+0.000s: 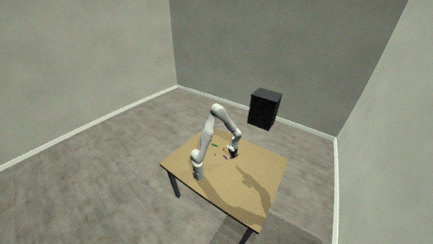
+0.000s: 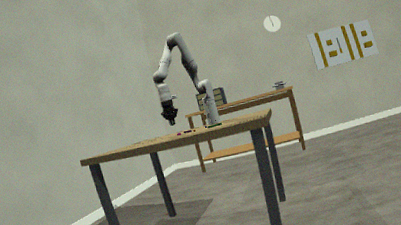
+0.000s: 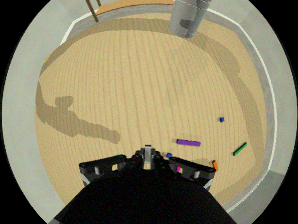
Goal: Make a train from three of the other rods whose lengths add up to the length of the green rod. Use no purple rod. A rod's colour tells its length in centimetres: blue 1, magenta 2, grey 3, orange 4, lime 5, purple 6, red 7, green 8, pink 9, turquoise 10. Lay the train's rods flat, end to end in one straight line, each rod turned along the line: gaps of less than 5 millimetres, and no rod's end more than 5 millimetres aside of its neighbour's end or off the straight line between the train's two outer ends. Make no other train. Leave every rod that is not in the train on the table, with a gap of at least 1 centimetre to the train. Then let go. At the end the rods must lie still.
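Note:
My gripper [image 3: 147,153] hangs a little above the wooden table [image 1: 226,174] and is shut on a small pale rod that looks grey [image 3: 148,155]; most of the rod is hidden by the fingers. The gripper also shows in the side view [image 2: 171,121], clear of the table top. On the table in the wrist view lie a purple rod [image 3: 188,141], a blue rod [image 3: 221,120], the green rod [image 3: 240,149], an orange rod [image 3: 214,164] and a magenta rod [image 3: 178,171] close under the right finger. The overhead view shows the green rod [image 1: 214,145] and the purple rod [image 1: 225,157].
The arm's base [image 1: 197,170] stands at the table's left edge. A second wooden table [image 2: 244,104] with a shelf stands behind. A black cabinet [image 1: 265,108] stands on the floor near the far wall.

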Robot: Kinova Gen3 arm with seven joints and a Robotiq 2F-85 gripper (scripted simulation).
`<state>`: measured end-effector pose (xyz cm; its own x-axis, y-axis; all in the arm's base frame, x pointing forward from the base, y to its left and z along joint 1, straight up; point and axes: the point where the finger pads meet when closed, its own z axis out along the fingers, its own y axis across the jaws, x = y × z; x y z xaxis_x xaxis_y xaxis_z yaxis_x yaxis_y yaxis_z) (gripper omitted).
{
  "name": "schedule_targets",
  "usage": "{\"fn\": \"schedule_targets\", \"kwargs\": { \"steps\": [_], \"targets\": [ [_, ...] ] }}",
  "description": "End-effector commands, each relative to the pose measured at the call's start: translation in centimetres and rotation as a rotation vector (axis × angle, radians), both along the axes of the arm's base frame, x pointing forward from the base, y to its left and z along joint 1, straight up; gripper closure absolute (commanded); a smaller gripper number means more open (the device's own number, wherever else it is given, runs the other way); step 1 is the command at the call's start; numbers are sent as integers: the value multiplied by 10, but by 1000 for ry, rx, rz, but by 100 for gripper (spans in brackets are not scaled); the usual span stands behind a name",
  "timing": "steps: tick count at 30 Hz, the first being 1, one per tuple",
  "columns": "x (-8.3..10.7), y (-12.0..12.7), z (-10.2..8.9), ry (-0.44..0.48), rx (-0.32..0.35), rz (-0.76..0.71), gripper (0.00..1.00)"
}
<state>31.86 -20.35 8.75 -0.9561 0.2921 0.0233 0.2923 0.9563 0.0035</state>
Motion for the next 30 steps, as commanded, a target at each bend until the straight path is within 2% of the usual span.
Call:
{"fn": "schedule_targets", "kwargs": {
  "steps": [1,7,20,23,25,27,30],
  "targets": [
    [8,-1,20,-28,-11,6,95],
    [8,-1,33,-28,-11,6,95],
    [9,0,34,-28,-11,8,95],
    [14,16,34,-28,-10,34,95],
    [20,39,34,-28,-9,72,95],
    [20,39,34,-28,-9,72,95],
    [28,81,34,-28,-8,141,95]
  ]
}}
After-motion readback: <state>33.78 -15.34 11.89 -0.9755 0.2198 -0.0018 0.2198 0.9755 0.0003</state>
